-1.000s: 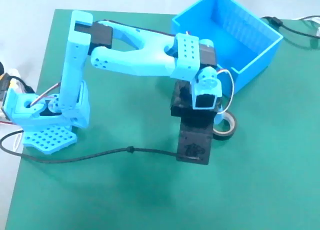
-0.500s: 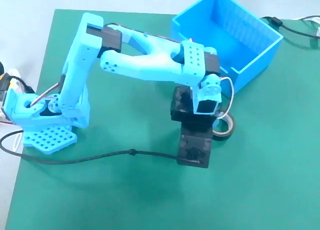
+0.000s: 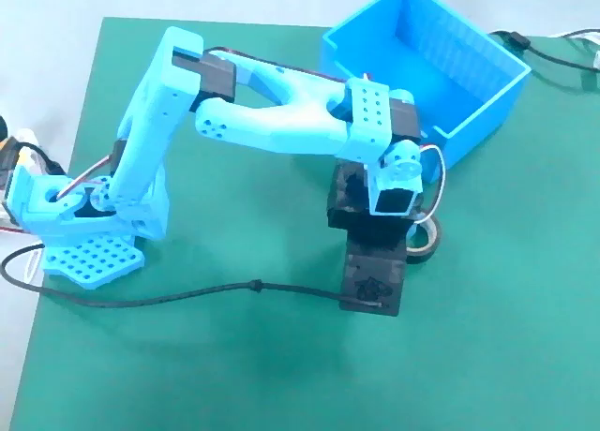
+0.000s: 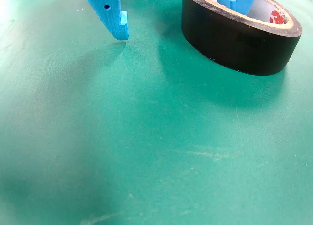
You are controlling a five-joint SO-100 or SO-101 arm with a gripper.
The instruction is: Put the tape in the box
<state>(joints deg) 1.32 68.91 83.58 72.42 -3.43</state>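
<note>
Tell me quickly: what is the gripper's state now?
Gripper: open, holding nothing; one finger stands outside the tape, the other inside its ring.

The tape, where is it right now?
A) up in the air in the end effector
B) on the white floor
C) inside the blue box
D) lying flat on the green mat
D: the wrist view shows the tape lying flat on the green mat, with one finger of the end effector dipping into its hole; the box sits apart.

Tape [image 4: 242, 41]: matt black; box [image 3: 427, 66]: glossy ribbed plastic; mat [image 4: 146, 146]: smooth, faintly scuffed.
</note>
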